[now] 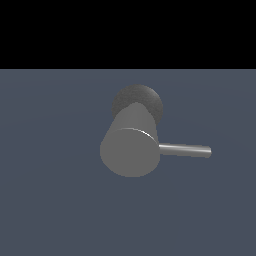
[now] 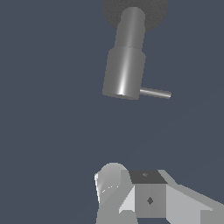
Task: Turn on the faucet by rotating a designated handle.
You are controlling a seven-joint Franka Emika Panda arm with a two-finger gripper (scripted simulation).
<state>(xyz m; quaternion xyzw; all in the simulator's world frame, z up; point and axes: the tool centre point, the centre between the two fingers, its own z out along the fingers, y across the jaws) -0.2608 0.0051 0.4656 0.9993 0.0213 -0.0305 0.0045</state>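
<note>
The faucet (image 1: 131, 150) stands mid-scene, its handle (image 1: 185, 149) pointing to the exterior view's right. The rod looks stiff and smooth; push near its tip. The gripper (image 2: 131, 192) sits well apart; its opening cannot be told.

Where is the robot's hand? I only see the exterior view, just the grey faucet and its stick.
Observer: The wrist view shows part of the gripper, apart from the faucet and touching nothing.
Operator: Is it by the stick?
Observer: No, bare floor shows between it and the handle.
Operator: Does the faucet look different there?
Observer: Yes, a narrower neck joins the thick cylinder to the dark base.
</note>
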